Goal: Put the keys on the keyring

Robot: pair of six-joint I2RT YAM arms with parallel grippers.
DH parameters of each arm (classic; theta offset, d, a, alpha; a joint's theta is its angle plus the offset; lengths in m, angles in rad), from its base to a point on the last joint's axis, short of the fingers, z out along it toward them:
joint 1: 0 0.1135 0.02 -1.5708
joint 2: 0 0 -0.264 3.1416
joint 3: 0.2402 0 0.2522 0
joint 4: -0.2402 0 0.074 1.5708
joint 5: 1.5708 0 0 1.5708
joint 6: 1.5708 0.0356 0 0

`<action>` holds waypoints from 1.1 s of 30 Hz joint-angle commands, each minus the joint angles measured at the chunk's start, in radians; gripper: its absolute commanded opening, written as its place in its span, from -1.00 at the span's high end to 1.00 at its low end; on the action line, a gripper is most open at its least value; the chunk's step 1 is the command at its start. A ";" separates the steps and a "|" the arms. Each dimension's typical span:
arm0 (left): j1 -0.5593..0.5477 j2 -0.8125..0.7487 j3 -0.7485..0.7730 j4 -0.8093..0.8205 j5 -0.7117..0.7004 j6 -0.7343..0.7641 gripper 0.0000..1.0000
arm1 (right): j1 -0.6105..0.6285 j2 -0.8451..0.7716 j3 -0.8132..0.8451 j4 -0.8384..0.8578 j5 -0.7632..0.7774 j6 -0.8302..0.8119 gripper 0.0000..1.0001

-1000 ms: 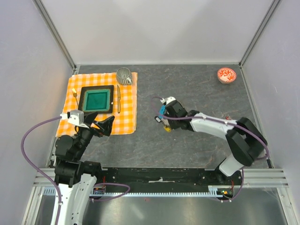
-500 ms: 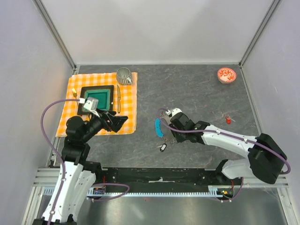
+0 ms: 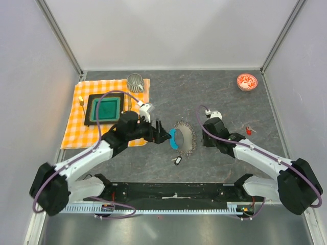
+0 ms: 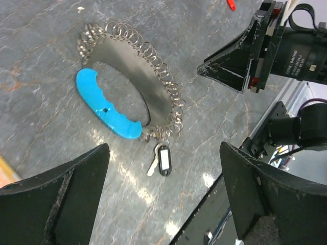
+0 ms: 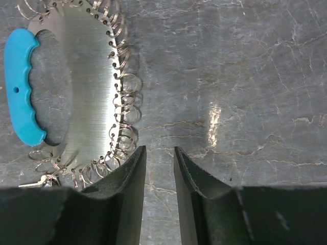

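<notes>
The keyring (image 3: 185, 138) lies flat on the grey table, a silvery crescent fringed with small wire rings, with a curved blue tag (image 3: 172, 139) on its left side. A key with a black-and-white tag (image 3: 177, 161) rests at its near end. A red key (image 3: 249, 130) lies far right. My left gripper (image 3: 164, 133) hovers just left of the blue tag, wide open and empty. Its wrist view shows the keyring (image 4: 153, 97) and tagged key (image 4: 163, 161) below the left gripper (image 4: 163, 150). My right gripper (image 3: 206, 139) sits just right of the keyring (image 5: 87, 92), and the right gripper (image 5: 159, 149) is narrowly open, holding nothing.
An orange checked cloth (image 3: 138, 115) at the left carries a dark tray (image 3: 106, 108), a ribbed mug (image 3: 135, 81) and yellow-handled cutlery. A red-patterned dish (image 3: 247, 81) stands at the back right. The black rail (image 3: 173, 191) runs along the near edge.
My right gripper let go of the keyring, which now lies on the table, and drew back to its right. My left arm swung from the cloth over to the keyring's left side.
</notes>
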 commanded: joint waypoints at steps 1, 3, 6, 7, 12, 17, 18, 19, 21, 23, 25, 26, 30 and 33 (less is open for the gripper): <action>-0.072 0.188 0.134 0.108 -0.088 0.063 -0.90 | -0.057 0.006 -0.026 0.118 -0.114 0.015 0.29; -0.086 0.289 0.185 0.111 -0.091 0.083 -0.90 | -0.069 0.023 -0.041 0.157 -0.126 0.018 0.28; -0.103 0.407 0.234 0.123 -0.094 0.113 -0.91 | -0.094 0.046 -0.052 0.204 -0.140 0.028 0.28; -0.109 0.441 0.246 0.127 -0.095 0.124 -0.90 | -0.098 0.052 -0.052 0.217 -0.142 0.030 0.28; -0.131 0.582 0.326 0.121 -0.089 0.155 -0.90 | -0.120 0.117 -0.043 0.277 -0.165 0.035 0.28; -0.152 0.691 0.360 0.086 -0.089 0.167 -0.90 | -0.125 0.149 -0.040 0.327 -0.177 0.041 0.29; -0.157 0.702 0.358 0.086 -0.082 0.166 -0.89 | -0.126 0.152 -0.038 0.327 -0.177 0.041 0.29; -0.161 0.714 0.357 0.086 -0.078 0.164 -0.89 | -0.125 0.154 -0.035 0.329 -0.177 0.039 0.29; -0.171 0.737 0.349 0.080 -0.077 0.155 -0.89 | -0.126 0.157 -0.032 0.330 -0.178 0.033 0.30; -0.174 0.748 0.332 0.075 -0.078 0.141 -0.89 | -0.128 0.164 -0.032 0.332 -0.185 0.030 0.30; -0.174 0.747 0.314 0.075 -0.078 0.109 -0.89 | -0.128 0.177 -0.029 0.330 -0.207 0.030 0.31; -0.174 0.745 0.293 0.077 -0.078 0.097 -0.88 | -0.129 0.187 -0.029 0.332 -0.218 0.031 0.31; -0.174 0.706 0.223 0.121 -0.077 0.026 -0.88 | -0.128 0.224 -0.037 0.355 -0.316 0.048 0.31; -0.177 0.670 0.173 0.169 -0.074 -0.018 -0.88 | -0.126 0.252 -0.054 0.411 -0.408 0.059 0.31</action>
